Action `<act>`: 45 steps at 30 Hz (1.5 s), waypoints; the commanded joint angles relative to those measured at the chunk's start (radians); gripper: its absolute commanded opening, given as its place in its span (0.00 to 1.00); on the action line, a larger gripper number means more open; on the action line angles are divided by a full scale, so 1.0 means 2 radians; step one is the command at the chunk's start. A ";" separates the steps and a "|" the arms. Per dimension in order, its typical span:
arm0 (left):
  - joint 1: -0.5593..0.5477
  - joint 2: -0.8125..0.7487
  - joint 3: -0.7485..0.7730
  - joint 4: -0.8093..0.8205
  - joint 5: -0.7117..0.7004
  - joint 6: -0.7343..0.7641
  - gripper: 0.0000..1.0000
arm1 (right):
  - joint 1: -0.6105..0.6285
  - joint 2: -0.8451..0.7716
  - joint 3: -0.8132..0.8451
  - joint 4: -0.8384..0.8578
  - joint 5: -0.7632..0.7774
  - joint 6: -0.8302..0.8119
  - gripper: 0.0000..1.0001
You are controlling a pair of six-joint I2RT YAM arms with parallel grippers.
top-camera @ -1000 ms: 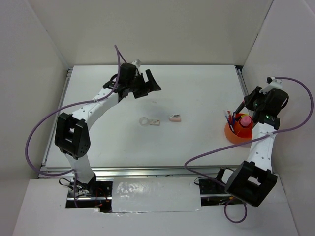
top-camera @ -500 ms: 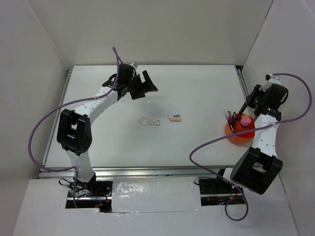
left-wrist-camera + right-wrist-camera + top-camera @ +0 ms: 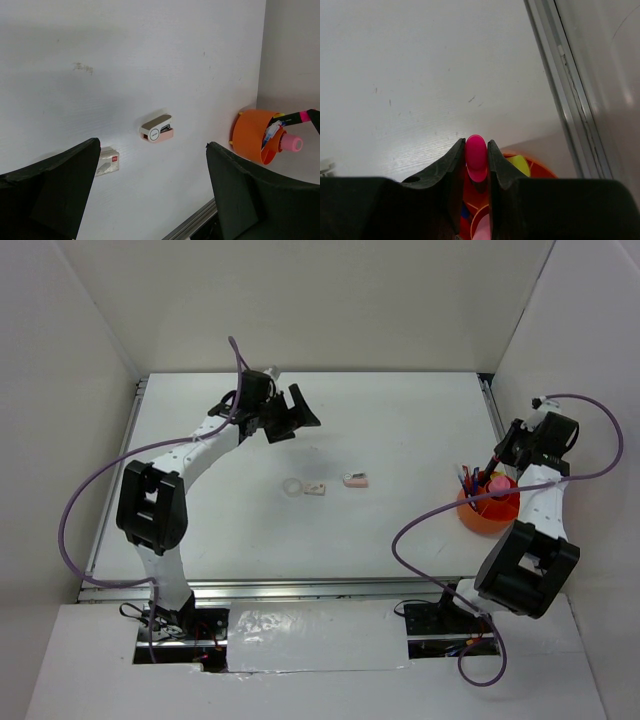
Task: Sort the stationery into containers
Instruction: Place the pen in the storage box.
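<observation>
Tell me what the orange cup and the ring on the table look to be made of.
The orange cup looks like moulded plastic: uniform bright colour, smooth wall. The ring seems to be clear plastic or tape, since the white table shows through it; it is too small to say more.

The right arm's elbow has swung away from the desk's (image 3: pixel 400 440) near edge toward the far side, so its forearm now runs steeper beside the cup (image 3: pixel 486 515), hiding less of it. Its wrist, gripping the highlighter (image 3: pixel 476 159), edged slightly back. The left end effector (image 3: pixel 298 423) sank a little, hardly shifting sideways.
</observation>
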 commanded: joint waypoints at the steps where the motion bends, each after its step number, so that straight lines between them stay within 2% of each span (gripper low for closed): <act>1: 0.005 0.010 0.016 0.016 0.010 -0.010 0.99 | -0.004 0.003 0.028 -0.012 -0.004 -0.007 0.15; 6: 0.005 0.014 0.018 0.016 0.012 -0.012 0.99 | -0.004 0.008 0.031 -0.028 -0.010 -0.009 0.18; 9: 0.004 0.016 0.019 0.013 0.012 -0.013 0.99 | -0.004 0.010 0.031 -0.035 -0.011 -0.010 0.12; 10: 0.005 0.016 0.019 0.013 0.012 -0.014 0.99 | -0.003 0.010 0.031 -0.038 -0.011 -0.011 0.05; 12: 0.005 0.015 0.017 0.013 0.011 -0.014 0.99 | -0.004 0.009 0.030 -0.041 -0.013 -0.012 0.00; 20: 0.005 0.013 0.016 0.010 0.012 -0.013 0.99 | 0.005 0.015 0.036 -0.070 -0.055 -0.031 0.00; 24: 0.005 0.013 0.017 0.008 0.010 -0.012 0.99 | 0.013 0.029 0.054 -0.105 -0.079 -0.077 0.00; 28: 0.005 0.013 0.018 0.007 0.010 -0.013 0.99 | 0.018 0.047 0.082 -0.146 -0.076 -0.104 0.01; 31: 0.004 0.013 0.020 0.007 0.010 -0.013 0.99 | 0.022 0.052 0.099 -0.173 -0.071 -0.129 0.05; 35: 0.002 0.012 0.021 0.005 0.007 -0.010 0.99 | 0.030 0.034 0.094 -0.183 -0.065 -0.177 0.08; 42: 0.000 0.013 0.027 -0.001 0.006 -0.008 0.99 | 0.036 0.003 0.075 -0.192 -0.058 -0.239 0.04; 45: -0.001 0.012 0.027 -0.003 0.004 -0.006 0.99 | 0.036 -0.002 0.077 -0.211 -0.059 -0.262 0.08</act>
